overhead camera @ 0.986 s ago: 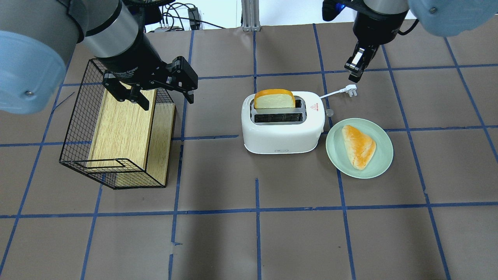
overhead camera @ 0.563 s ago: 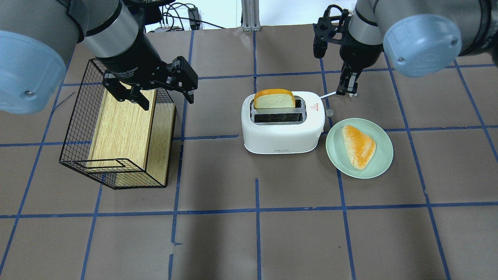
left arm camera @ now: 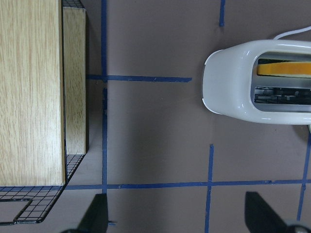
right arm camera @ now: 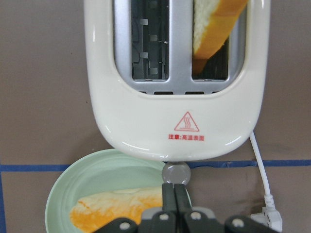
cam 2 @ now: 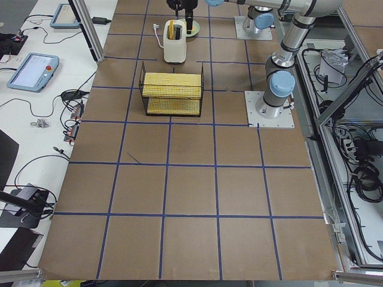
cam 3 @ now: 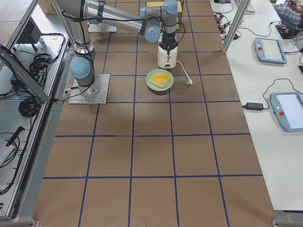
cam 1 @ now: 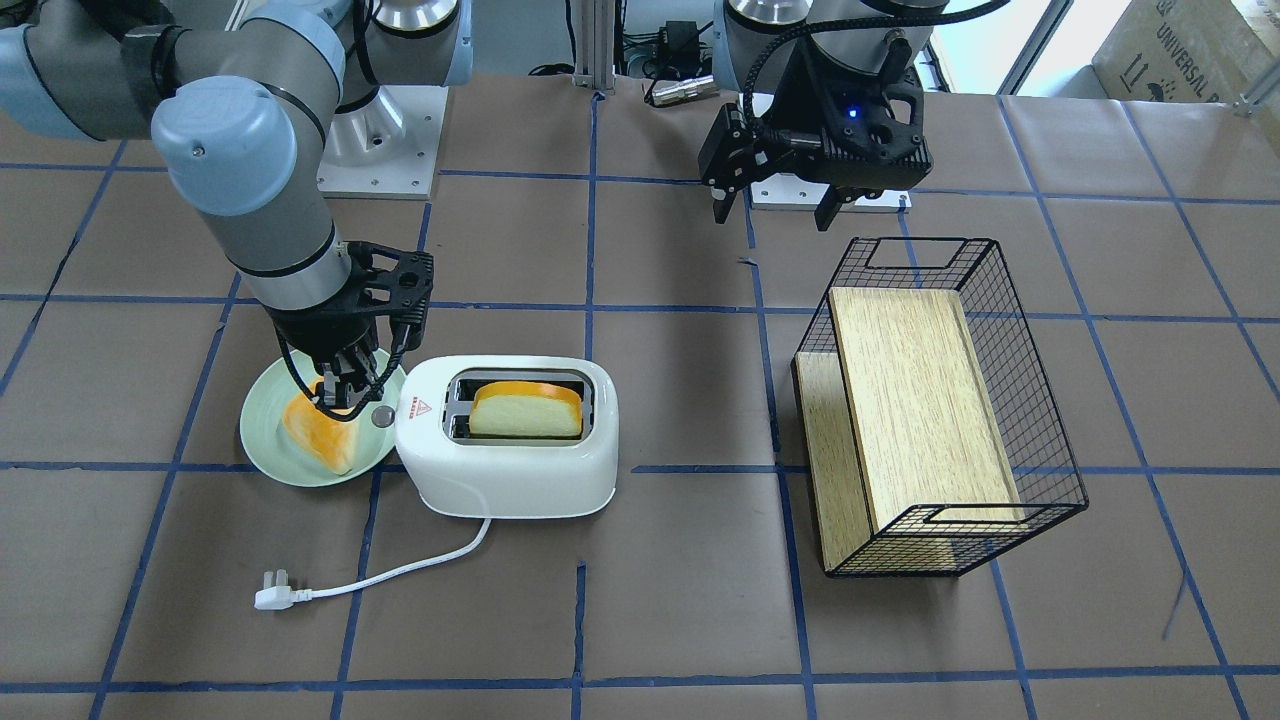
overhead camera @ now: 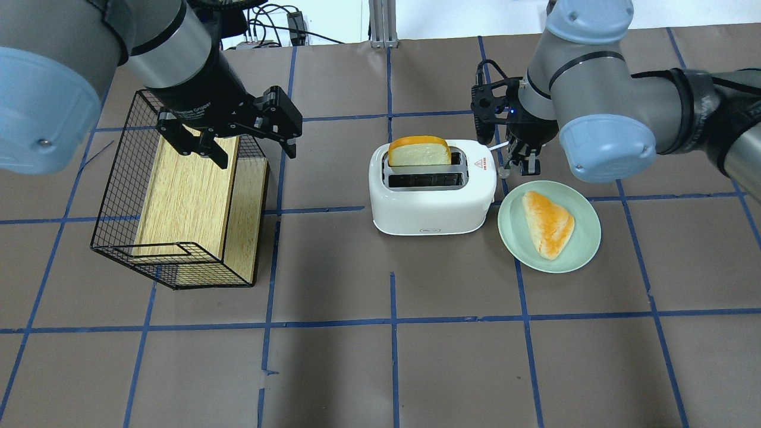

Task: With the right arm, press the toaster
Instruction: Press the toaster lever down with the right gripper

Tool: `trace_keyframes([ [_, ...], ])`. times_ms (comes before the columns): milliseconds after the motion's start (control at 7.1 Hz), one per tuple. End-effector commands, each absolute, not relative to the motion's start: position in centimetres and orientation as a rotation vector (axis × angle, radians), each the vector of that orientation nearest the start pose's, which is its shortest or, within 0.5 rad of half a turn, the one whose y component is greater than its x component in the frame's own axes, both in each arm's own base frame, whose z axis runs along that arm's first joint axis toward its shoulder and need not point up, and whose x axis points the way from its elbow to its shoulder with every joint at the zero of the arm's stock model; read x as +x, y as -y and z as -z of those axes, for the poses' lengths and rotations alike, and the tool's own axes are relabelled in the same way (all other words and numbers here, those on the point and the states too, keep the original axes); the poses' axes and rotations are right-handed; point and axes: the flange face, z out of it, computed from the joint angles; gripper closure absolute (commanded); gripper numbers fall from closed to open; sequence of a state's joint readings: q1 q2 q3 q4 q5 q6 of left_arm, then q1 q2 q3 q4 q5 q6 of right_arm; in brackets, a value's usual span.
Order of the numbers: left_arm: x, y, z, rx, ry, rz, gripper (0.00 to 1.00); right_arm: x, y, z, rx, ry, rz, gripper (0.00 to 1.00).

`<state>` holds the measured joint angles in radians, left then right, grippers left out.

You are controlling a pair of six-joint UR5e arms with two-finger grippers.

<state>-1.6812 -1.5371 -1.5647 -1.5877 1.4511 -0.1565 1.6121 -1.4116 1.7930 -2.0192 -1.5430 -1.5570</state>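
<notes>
The white two-slot toaster [overhead camera: 431, 202] stands mid-table with a slice of bread [overhead camera: 419, 153] sticking up from its far slot. It also shows in the front view [cam 1: 505, 475] and the right wrist view [right arm camera: 175, 121]. Its small silver knob [right arm camera: 176, 172] sticks out of the end that faces the plate. My right gripper [overhead camera: 523, 163] is shut and empty, with its fingertips [right arm camera: 170, 194] right at the knob; I cannot tell if they touch it. My left gripper [overhead camera: 255, 154] is open and empty above the wire basket's far end.
A green plate [overhead camera: 588, 238] with a piece of bread [overhead camera: 550, 223] sits right beside the knob end. A black wire basket [overhead camera: 178, 196] holding a wooden board lies at the left. The toaster's white cord and plug [cam 1: 270, 598] lie beyond the toaster.
My right arm has swung in from the back right and come down, bringing its shut gripper to the toaster's knob end. The left arm has not moved.
</notes>
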Motion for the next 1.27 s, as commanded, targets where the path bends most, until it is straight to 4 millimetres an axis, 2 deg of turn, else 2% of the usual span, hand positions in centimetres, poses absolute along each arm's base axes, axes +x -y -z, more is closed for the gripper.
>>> trace_keyframes([
  [0, -19.7, 46.1, -50.6, -0.073, -3.262, 0.011, 0.00, 15.8, 53.5, -33.3, -2.326, -2.149, 0.102, 0.85],
  [282, -19.7, 46.1, -50.6, -0.073, -3.262, 0.011, 0.00, 15.9, 54.3, -31.9, -2.309, -2.156, 0.089, 0.85],
  [1127, -19.7, 46.1, -50.6, -0.073, -3.262, 0.011, 0.00, 15.7, 55.2, -29.4, -2.292, -2.148, 0.063, 0.84],
])
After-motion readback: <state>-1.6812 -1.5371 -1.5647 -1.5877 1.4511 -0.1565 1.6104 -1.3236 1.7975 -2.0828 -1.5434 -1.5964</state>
